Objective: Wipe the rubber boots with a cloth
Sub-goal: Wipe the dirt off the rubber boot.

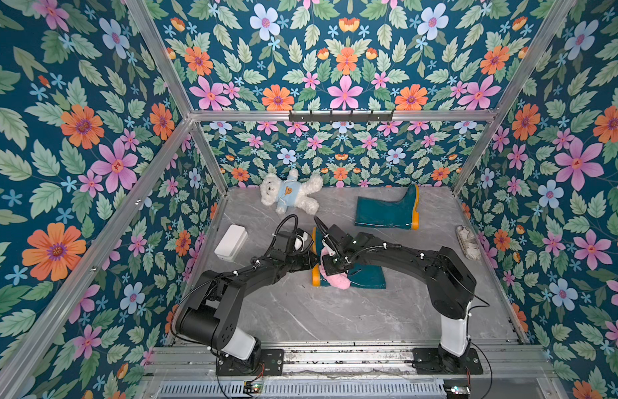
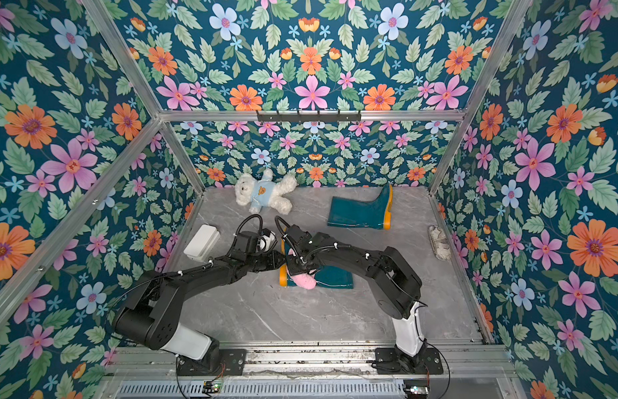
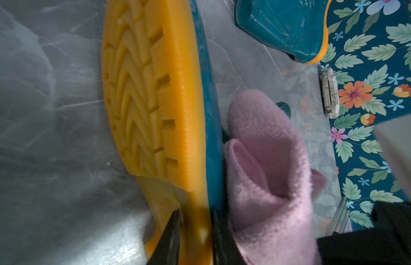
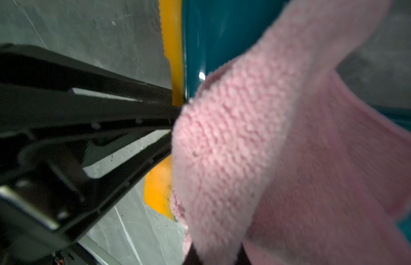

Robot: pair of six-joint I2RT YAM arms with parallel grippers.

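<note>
At frame centre, a glossy teal rubber boot with an orange-yellow sole (image 1: 369, 276) is pinched at the sole by the left gripper (image 3: 195, 236). A fluffy pink cloth (image 1: 335, 280), clamped in the right gripper (image 1: 330, 267), is pressed on it. The other boot (image 1: 387, 212), upper right, is judged unwiped.

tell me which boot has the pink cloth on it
The front boot, nearer the camera, has the pink cloth draped on it beside its orange sole. The rear boot lies bare.
</note>
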